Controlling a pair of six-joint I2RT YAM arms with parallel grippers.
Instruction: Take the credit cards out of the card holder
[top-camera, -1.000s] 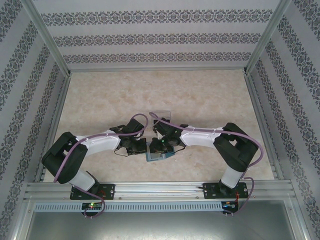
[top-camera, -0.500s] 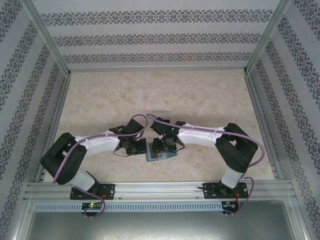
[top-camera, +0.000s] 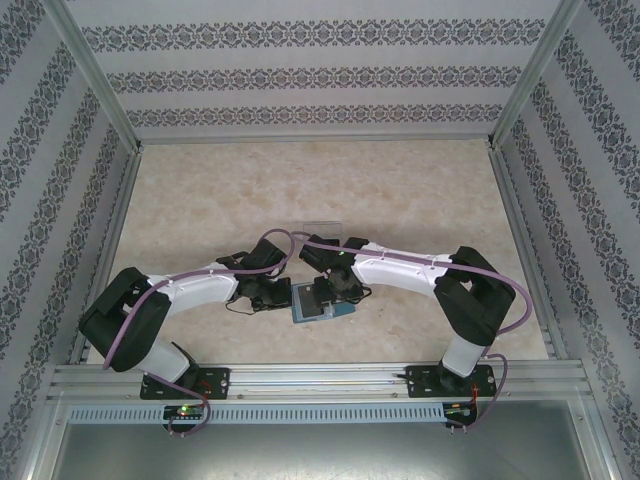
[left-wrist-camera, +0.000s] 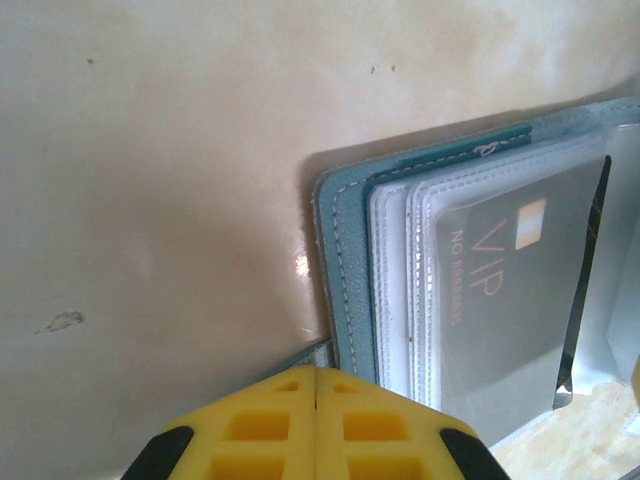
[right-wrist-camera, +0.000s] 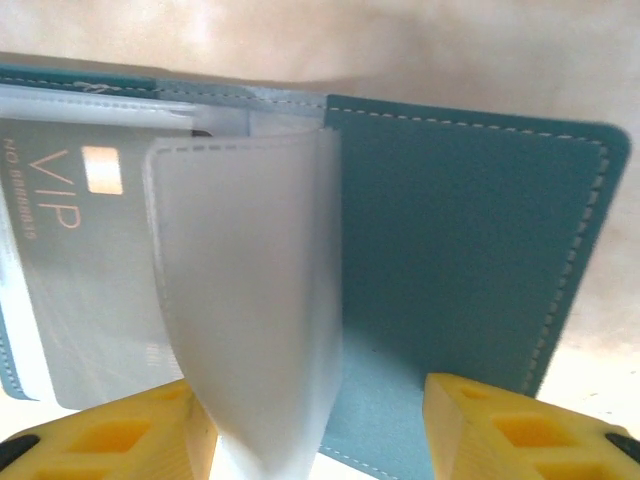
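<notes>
The teal card holder (top-camera: 318, 304) lies open on the table between both grippers. Its clear sleeves hold a grey credit card marked VIP (left-wrist-camera: 505, 290), also seen under plastic in the right wrist view (right-wrist-camera: 85, 250). My left gripper (left-wrist-camera: 317, 375) is shut, its yellow tips resting at the holder's stitched near corner (left-wrist-camera: 345, 260) with the cover's edge pinched between them. My right gripper (right-wrist-camera: 320, 440) is open over the bare teal inner cover (right-wrist-camera: 460, 250). One clear sleeve (right-wrist-camera: 250, 300) curls upright between its fingers, close to the left finger (right-wrist-camera: 110, 435).
A clear plastic tray (top-camera: 322, 226) sits just behind the grippers. Metal frame rails (top-camera: 110, 250) and patterned walls bound the beige table (top-camera: 220, 190), with open tabletop at the back and both sides.
My right gripper's jaws have spread apart and its wrist has shifted a little, so more of the card holder shows from above. The left gripper has stayed shut in place.
</notes>
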